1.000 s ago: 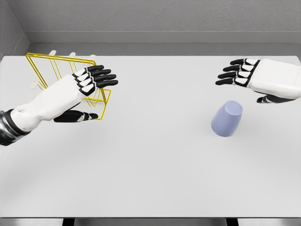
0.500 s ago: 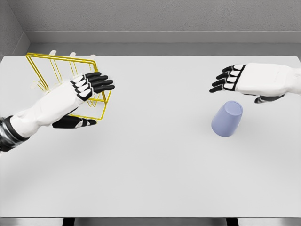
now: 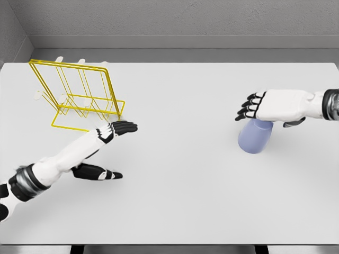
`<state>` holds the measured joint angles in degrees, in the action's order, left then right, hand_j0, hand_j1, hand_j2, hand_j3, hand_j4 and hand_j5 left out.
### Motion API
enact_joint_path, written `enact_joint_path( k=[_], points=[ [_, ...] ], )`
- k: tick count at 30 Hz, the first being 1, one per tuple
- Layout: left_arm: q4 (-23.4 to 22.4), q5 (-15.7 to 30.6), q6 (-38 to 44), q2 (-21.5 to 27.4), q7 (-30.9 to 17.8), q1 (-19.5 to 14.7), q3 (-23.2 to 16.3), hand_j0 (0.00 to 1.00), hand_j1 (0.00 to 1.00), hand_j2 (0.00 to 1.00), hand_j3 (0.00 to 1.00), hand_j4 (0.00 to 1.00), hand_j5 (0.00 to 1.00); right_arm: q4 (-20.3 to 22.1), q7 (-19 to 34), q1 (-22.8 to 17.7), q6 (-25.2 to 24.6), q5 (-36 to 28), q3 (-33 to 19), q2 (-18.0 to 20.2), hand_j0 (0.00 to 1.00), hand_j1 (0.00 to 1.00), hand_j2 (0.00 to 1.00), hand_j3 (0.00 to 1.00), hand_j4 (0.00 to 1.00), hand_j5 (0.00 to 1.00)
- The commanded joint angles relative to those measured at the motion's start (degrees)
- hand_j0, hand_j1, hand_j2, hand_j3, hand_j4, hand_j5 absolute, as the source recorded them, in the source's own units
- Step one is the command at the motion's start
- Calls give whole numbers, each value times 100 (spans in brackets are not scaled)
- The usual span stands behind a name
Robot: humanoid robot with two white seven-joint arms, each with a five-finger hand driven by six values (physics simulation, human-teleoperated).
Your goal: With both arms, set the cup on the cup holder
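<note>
You're at the reach: right hand (image 3: 260, 106), fingers spread, hovers over the cup (image 3: 255, 135); lower and close next.

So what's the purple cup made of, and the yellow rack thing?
The cup looks like smooth matte plastic: one even lavender colour, soft shading, no shine or see-through, though glazed ceramic can't be ruled out. The cup holder looks like thin bent metal wire with a glossy yellow coating, an open frame of slim rods with pale tips on its pegs. Both are simulator renders, so this is only a guess from looks.
</note>
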<state>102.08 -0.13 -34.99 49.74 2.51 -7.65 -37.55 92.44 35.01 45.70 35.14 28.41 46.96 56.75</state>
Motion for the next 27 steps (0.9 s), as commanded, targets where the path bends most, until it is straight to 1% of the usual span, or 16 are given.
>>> enact_joint_path(
  k=[1, 2, 5, 7, 11, 12, 13, 16, 17, 19, 20, 21, 22, 24, 25, 27],
  points=[
    [-4, 1032, -1, -61, -523, 0, -472, 100, 100, 100, 100, 100, 100, 90, -1, 0, -14, 24, 103, 3, 100, 100, 100, 100, 100, 100],
    [-4, 1340, -1, -175, -646, -9, -525, 100, 100, 100, 100, 100, 100, 90, -1, 0, -14, 24, 146, -6, 100, 100, 100, 100, 100, 100],
    [-4, 1630, 694, -404, -655, -123, -744, 100, 100, 100, 100, 100, 100, 64, -1, 0, -14, 103, 261, -32, 100, 100, 100, 100, 100, 100],
    [-4, 1762, 1327, -580, -664, -123, -788, 100, 100, 100, 100, 100, 100, 37, -1, 0, -14, 138, 366, -68, 100, 100, 100, 100, 100, 100],
    [-75, 2342, 1996, -738, -813, -185, -788, 100, 100, 100, 100, 100, 100, -50, -1, 0, -14, 147, 375, -120, 99, 99, 99, 99, 99, 99],
    [-101, 2439, 2048, -791, -831, -202, -788, 100, 100, 100, 100, 100, 100, -86, -1, 0, -14, 173, 375, -155, 99, 99, 99, 99, 99, 99],
    [-268, 2571, 2057, -878, -927, -211, -788, 100, 100, 100, 100, 100, 100, -86, -1, 0, -14, 173, 375, -164, 99, 99, 99, 99, 99, 99],
    [-584, 2588, 2066, -975, -936, -334, -745, 100, 100, 100, 100, 100, 100, -94, -1, 9, -14, 173, 375, -164, 98, 98, 98, 98, 98, 98],
    [-584, 2623, 2092, -975, -928, -378, -727, 100, 100, 100, 100, 100, 100, -86, -1, 18, -14, 182, 366, -164, 95, 95, 95, 95, 95, 95],
    [-576, 2904, 2321, -975, -928, -510, -727, 100, 100, 100, 100, 100, 100, -86, -1, 17, -14, 217, 366, -164, 80, 80, 80, 80, 80, 80],
    [-576, 3001, 2321, -975, -928, -545, -727, 100, 100, 100, 100, 100, 100, -86, -1, 9, -14, 261, 375, -164, 75, 75, 75, 75, 75, 75],
    [-576, 3010, 2347, -984, -928, -554, -727, 100, 100, 100, 100, 100, 100, -77, -1, 9, -14, 270, 375, -156, 74, 74, 74, 74, 74, 74],
    [-584, 3037, 2356, -1028, -928, -562, -727, 100, 100, 100, 100, 100, 100, -68, -1, 9, -14, 314, 375, -156, 69, 69, 69, 69, 69, 69],
    [-584, 3045, 2365, -1054, -928, -571, -727, 100, 100, 100, 100, 100, 100, -59, -1, 9, -14, 323, 375, -156, 68, 68, 68, 68, 68, 68],
    [-584, 3045, 2365, -1054, -928, -571, -736, 100, 100, 100, 100, 100, 100, -50, -1, 9, -14, 331, 393, -156, 63, 63, 63, 63, 63, 63],
    [-584, 3037, 2365, -1054, -928, -571, -736, 100, 100, 100, 100, 100, 100, -50, -1, 9, -14, 331, 402, -156, 61, 61, 61, 61, 61, 61]
  ],
)
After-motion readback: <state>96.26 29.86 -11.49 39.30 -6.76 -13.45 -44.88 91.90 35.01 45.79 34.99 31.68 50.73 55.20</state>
